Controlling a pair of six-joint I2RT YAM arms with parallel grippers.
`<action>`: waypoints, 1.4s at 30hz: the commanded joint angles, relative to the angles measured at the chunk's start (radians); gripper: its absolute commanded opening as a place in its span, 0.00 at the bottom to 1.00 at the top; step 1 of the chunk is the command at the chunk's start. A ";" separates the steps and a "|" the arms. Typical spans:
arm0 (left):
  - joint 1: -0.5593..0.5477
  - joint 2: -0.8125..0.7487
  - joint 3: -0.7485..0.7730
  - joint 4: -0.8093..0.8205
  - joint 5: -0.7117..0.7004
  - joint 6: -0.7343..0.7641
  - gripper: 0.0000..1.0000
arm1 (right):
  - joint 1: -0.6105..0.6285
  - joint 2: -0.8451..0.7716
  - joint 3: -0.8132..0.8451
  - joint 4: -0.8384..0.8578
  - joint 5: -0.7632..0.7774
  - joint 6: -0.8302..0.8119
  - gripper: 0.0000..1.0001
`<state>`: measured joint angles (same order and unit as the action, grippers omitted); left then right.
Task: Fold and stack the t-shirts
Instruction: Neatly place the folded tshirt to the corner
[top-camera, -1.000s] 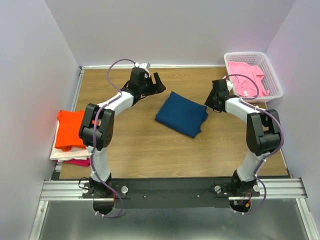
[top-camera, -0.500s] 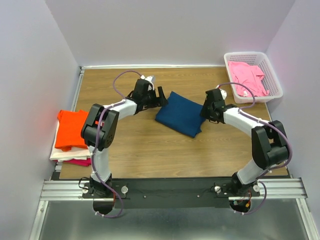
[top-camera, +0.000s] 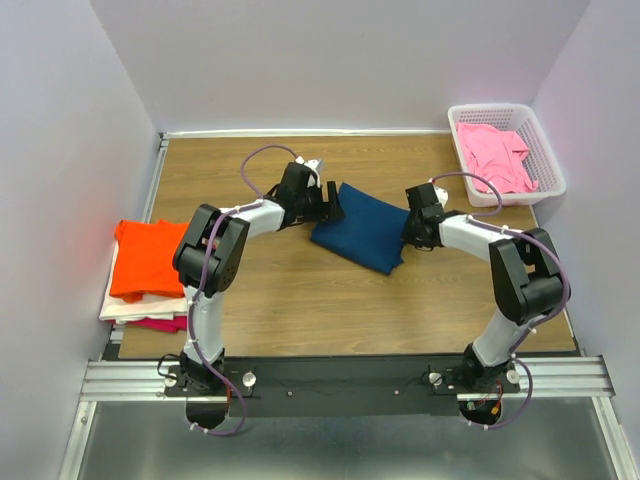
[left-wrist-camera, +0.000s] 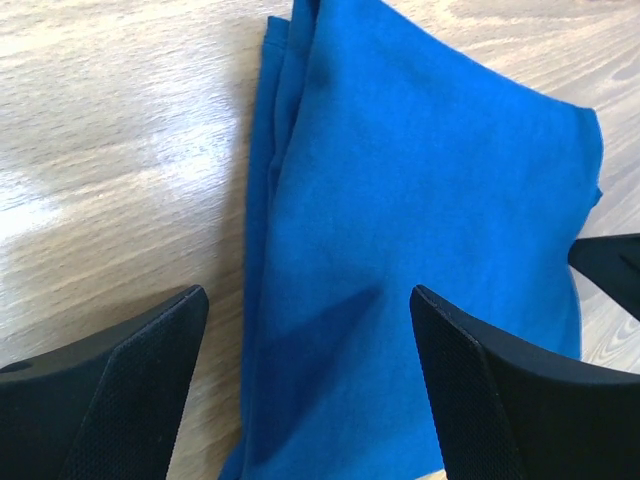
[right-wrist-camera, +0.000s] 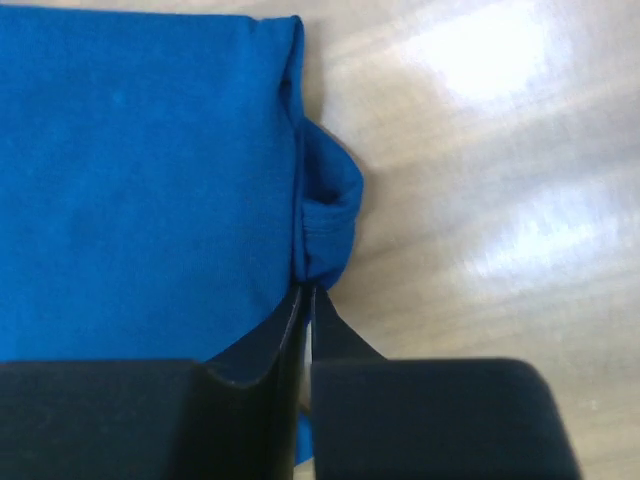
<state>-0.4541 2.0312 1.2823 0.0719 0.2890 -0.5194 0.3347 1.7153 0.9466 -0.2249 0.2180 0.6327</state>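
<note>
Wood-grain tabletop (top-camera: 270, 290), pale walls (top-camera: 330, 60) around it. The folded navy t-shirt (top-camera: 365, 232) lies at mid-tabletop, its long axis running far-left to near-right. Left end effector (left-wrist-camera: 305, 295) is spread wide over its left edge; right end effector (right-wrist-camera: 305, 290) is pinched on its right edge.

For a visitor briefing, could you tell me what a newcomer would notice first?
The folded blue t-shirt in the middle, the left gripper open over one edge, the right gripper shut on the opposite one. Then the orange t-shirt topping the left stack and the pink t-shirt in the far-right basket.
</note>
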 joint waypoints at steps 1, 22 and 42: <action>-0.006 0.024 0.014 -0.032 -0.022 0.027 0.89 | -0.005 0.099 0.037 -0.004 0.023 -0.027 0.06; -0.008 0.034 -0.066 -0.027 -0.120 -0.142 0.24 | -0.010 0.345 0.297 0.030 -0.163 -0.134 0.01; 0.133 -0.143 0.095 -0.765 -0.675 -0.534 0.00 | 0.000 0.030 0.238 -0.037 -0.200 -0.116 0.61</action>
<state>-0.3336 1.8900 1.2465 -0.3389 -0.1452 -0.9268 0.3264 1.7752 1.2194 -0.2199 0.0525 0.5076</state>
